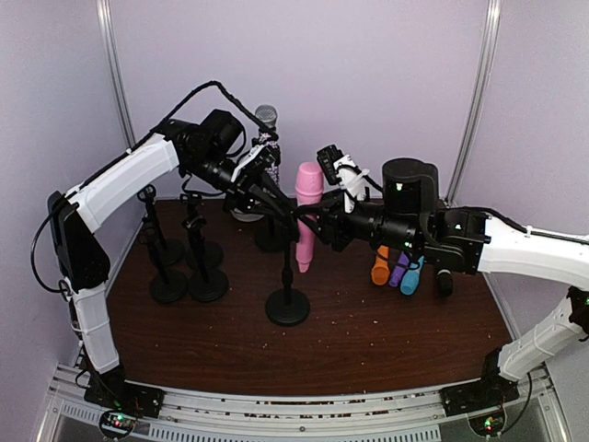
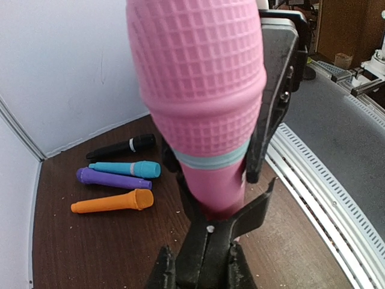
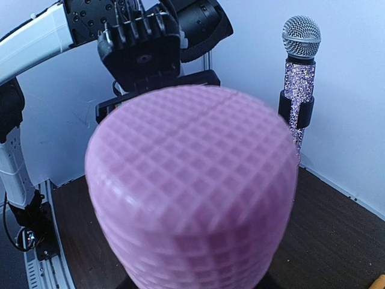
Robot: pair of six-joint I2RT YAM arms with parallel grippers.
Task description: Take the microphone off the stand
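The pink microphone (image 1: 307, 214) stands upright in the clip of a black stand (image 1: 287, 305) at mid-table. It fills the left wrist view (image 2: 201, 90) and the right wrist view (image 3: 192, 192). My left gripper (image 1: 279, 201) reaches in from the left and is shut on the stand's black spring clip (image 2: 207, 241), squeezing its levers just below the microphone. My right gripper (image 1: 319, 230) comes from the right and is shut on the microphone's body. One of its fingers (image 2: 274, 90) lies along the microphone's side. Its fingers are hidden in its own wrist view.
A glittery microphone with a silver head (image 1: 267, 124) stands clipped in a stand at the back (image 3: 299, 78). Four empty stands (image 1: 189, 267) are at the left. Orange (image 2: 111, 202), purple (image 2: 111, 179), blue (image 2: 126, 168) and black (image 2: 123, 146) microphones lie on the table to the right.
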